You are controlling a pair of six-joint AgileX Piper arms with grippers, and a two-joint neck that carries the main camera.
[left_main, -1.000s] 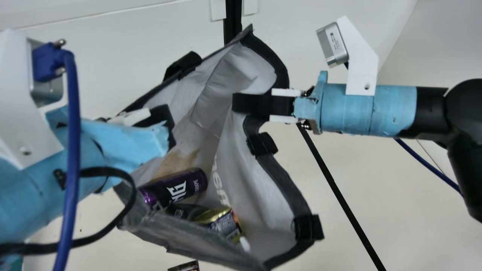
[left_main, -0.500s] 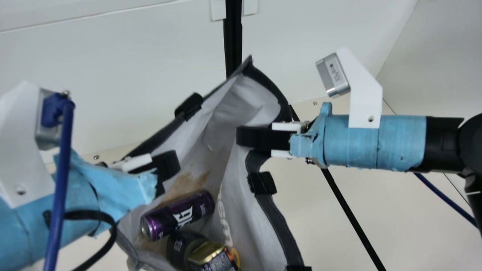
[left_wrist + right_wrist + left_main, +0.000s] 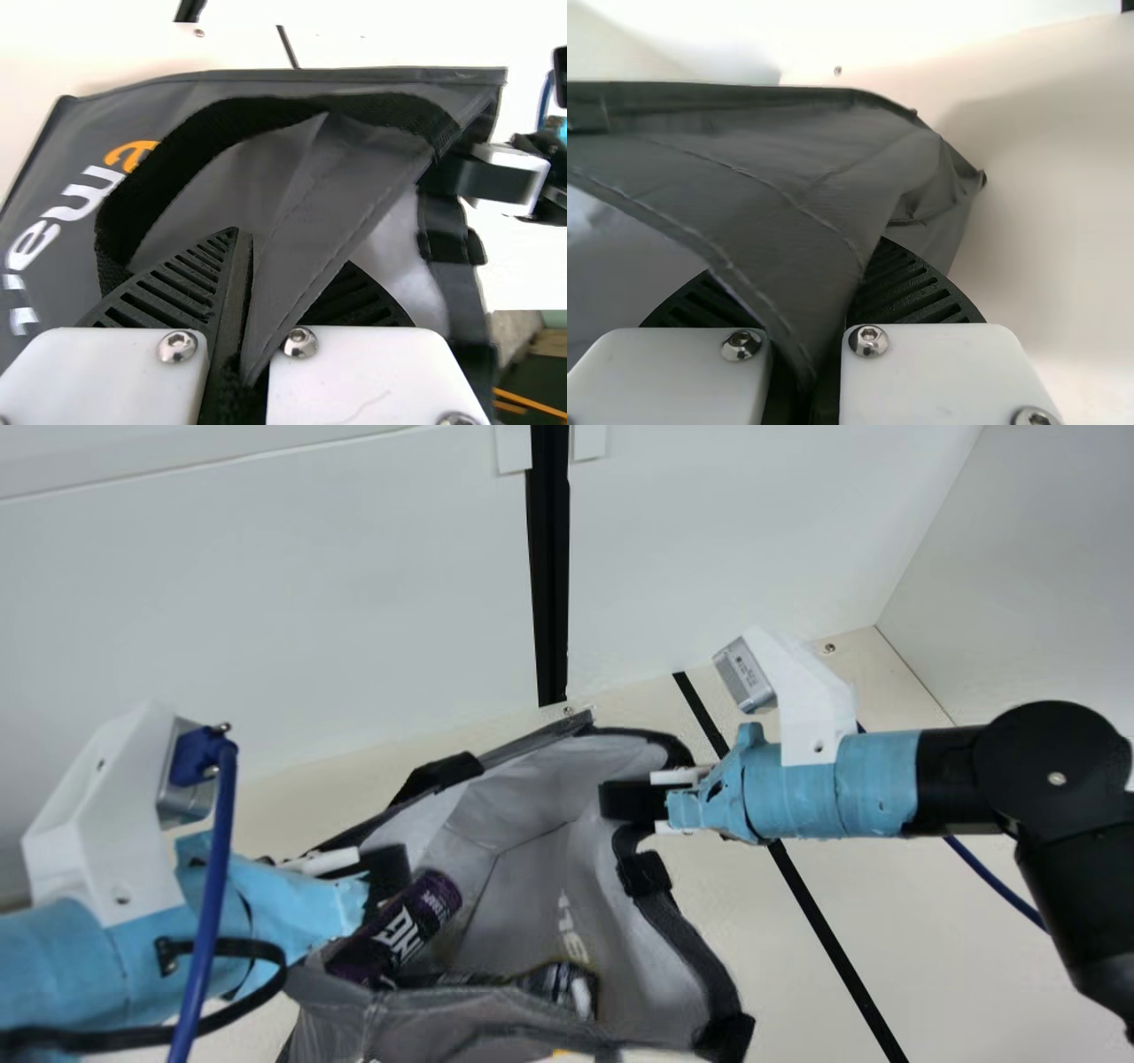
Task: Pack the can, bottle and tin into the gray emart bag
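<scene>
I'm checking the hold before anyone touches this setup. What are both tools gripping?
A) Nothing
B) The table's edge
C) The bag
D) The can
C: gray cloth of the bag is pinched in the left tool and in the right tool.

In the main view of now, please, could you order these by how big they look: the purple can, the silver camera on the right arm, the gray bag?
1. Gray bag, by far
2. Purple can, counting only its visible part
3. Silver camera
</scene>
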